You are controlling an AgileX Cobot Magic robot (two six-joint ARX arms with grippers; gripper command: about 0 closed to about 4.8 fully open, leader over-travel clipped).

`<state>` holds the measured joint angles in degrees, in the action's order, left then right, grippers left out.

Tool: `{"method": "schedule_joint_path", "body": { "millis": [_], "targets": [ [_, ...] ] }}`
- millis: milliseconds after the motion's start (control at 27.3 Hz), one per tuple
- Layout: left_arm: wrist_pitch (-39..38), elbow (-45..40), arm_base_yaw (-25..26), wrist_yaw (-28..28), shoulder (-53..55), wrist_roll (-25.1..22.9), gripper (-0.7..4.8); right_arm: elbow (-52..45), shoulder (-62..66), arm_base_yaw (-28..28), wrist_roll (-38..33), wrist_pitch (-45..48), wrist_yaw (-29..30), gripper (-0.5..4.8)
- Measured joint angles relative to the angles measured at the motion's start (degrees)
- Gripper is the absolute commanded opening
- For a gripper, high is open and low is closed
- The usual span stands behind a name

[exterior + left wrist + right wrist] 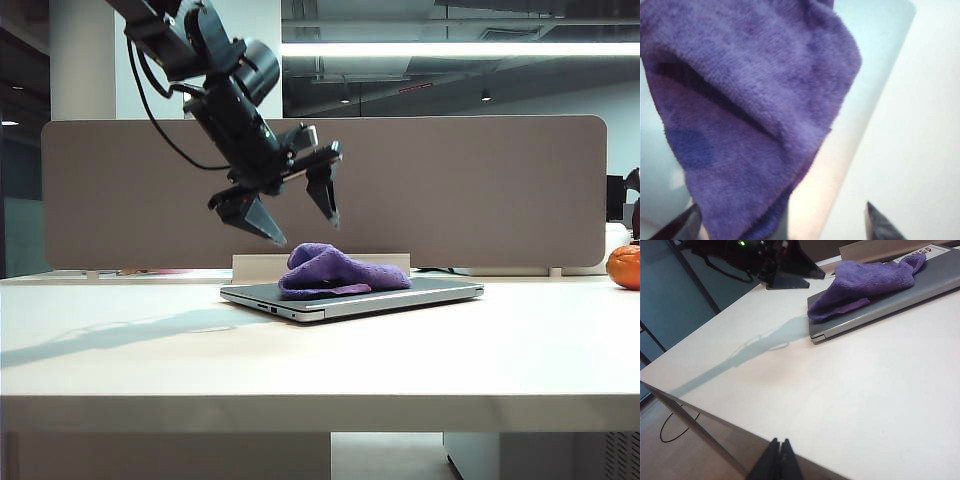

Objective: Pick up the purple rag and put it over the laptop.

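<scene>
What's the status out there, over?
Left pincer open, above the purple rag. Rag bunched on closed laptop. Right pincer shut, off at table edge. Nothing in the way.

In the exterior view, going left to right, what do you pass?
Left gripper, open and hanging above the laptop → purple rag lying on the laptop → orange round object at the right edge.

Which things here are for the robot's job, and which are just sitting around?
For the job:
- purple rag, bunched up on the laptop
- laptop, closed, flat on the table
- left pincer, open, hanging above the rag
- right pincer, shut, low near the table's edge, away from the laptop

Just lying about:
- orange round thing at the far right
- grey divider panel behind the table
</scene>
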<state>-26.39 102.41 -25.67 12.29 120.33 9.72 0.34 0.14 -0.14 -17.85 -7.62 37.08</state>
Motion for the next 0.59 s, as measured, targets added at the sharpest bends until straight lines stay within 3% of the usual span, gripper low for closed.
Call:
{"method": "schedule_joint_path", "body": {
  "millis": [183, 257, 330, 404, 587],
  "targets": [
    [-2.6, 0.0, 0.0, 0.4, -2.3, 0.0, 3.86, 0.0, 0.0, 0.0, 0.0, 0.0, 0.0, 0.22],
    [-3.8, 0.0, 0.0, 0.4, -3.7, -0.2, 3.15, 0.0, 0.0, 0.0, 0.0, 0.0, 0.0, 0.22],
    [-5.3, 0.0, 0.0, 0.3, -5.2, -1.6, 1.76, 0.0, 0.0, 0.0, 0.0, 0.0, -0.1, 0.22],
    [-6.7, 0.0, 0.0, 0.3, -6.5, -3.1, 1.04, 0.0, 0.0, 0.0, 0.0, 0.0, -1.4, 0.22],
    [-9.4, 0.1, 0.4, -0.3, -8.7, -3.7, 0.84, 0.0, 0.0, 0.0, 0.0, 0.0, -4.0, 0.22]
  ]
}}
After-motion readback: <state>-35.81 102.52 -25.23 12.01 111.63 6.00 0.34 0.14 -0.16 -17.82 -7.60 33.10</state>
